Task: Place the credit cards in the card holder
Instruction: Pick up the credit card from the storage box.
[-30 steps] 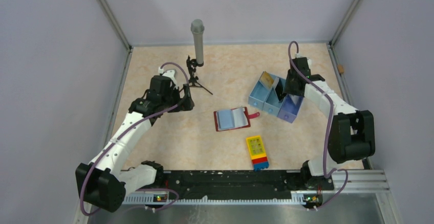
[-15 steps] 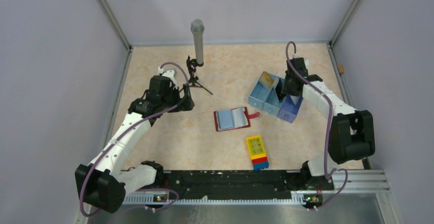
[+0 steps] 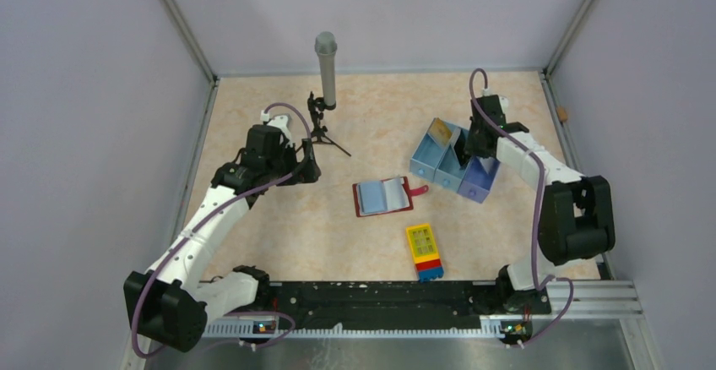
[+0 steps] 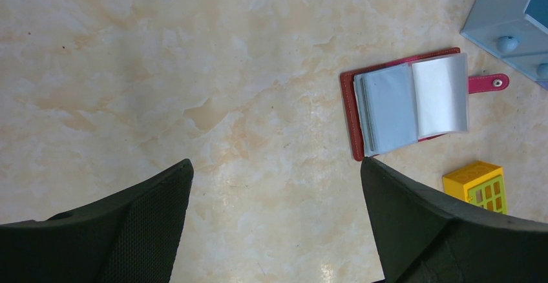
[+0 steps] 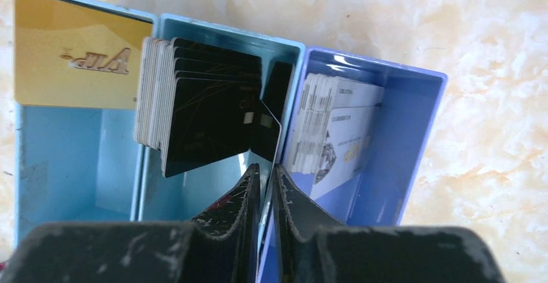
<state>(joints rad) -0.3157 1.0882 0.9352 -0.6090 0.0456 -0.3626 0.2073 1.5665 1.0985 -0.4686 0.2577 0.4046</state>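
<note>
The card holder (image 3: 384, 196) lies open mid-table, left of the light-blue tray (image 3: 422, 165) where the credit cards (image 5: 207, 121) stand on edge. The right arm reaches down into the middle compartment, while the left gripper (image 4: 276, 163) hangs wide open and empty beyond the holder. The right gripper (image 5: 265, 172) straddles one dark card (image 5: 269, 134) along its edge, jaws almost together, though whether they pinch it I cannot tell.
</note>
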